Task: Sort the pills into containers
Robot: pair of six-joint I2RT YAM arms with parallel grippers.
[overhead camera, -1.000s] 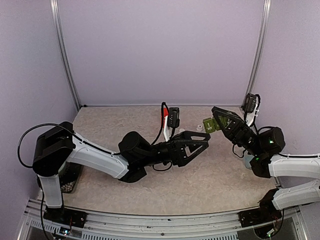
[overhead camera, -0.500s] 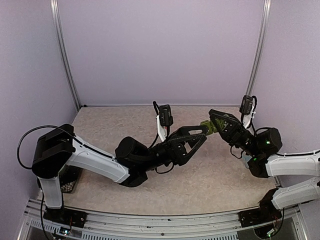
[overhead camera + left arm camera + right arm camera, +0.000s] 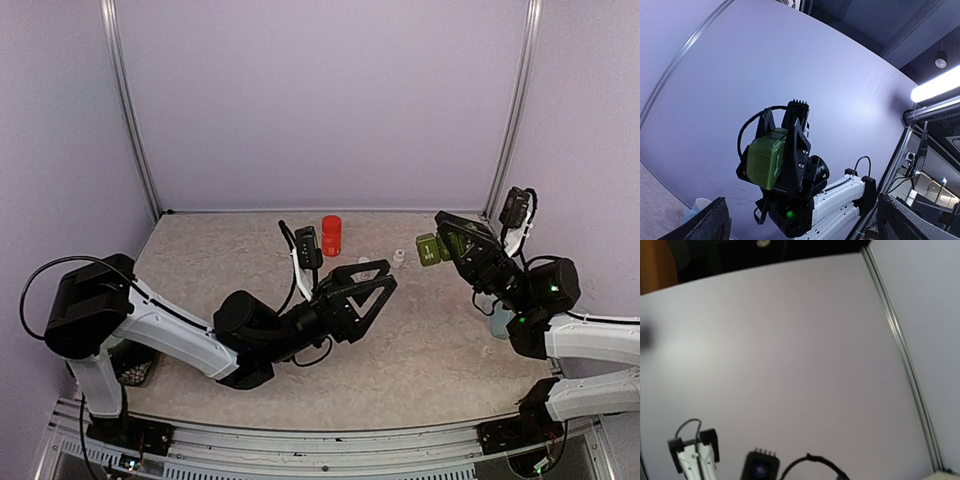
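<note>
1. Where the left arm reaches over the middle of the surface (image 3: 200, 250), the left end effector (image 3: 385, 283) hangs clear of it, released, jaws spread wide with nothing between them.
2. Behind that arm a red bottle (image 3: 331, 235) stands upright near the back wall. A small white item (image 3: 399, 256) sits to its right, too small to identify.
3. The right end effector (image 3: 441, 245) is clenched on the dark green containers (image 3: 428, 247), gripping the strip by one end and holding it in the air over the back right of the surface. The strip points toward the left end effector but is apart from it. Whether any lid is open cannot be told.
4. A pale blue mug (image 3: 497, 320) stands at the far right, mostly hidden by the right arm.
5. No pills are visible, so sorting appears not yet begun.
6. Risks, as judged:
   - The strip is held by one end only, so an off-line closing by the left end effector could twist it loose and drop it.
   - Pressure on a hinged lid could force it.
   - With both arms working in mid-air, finger-to-finger contact is possible.
</note>
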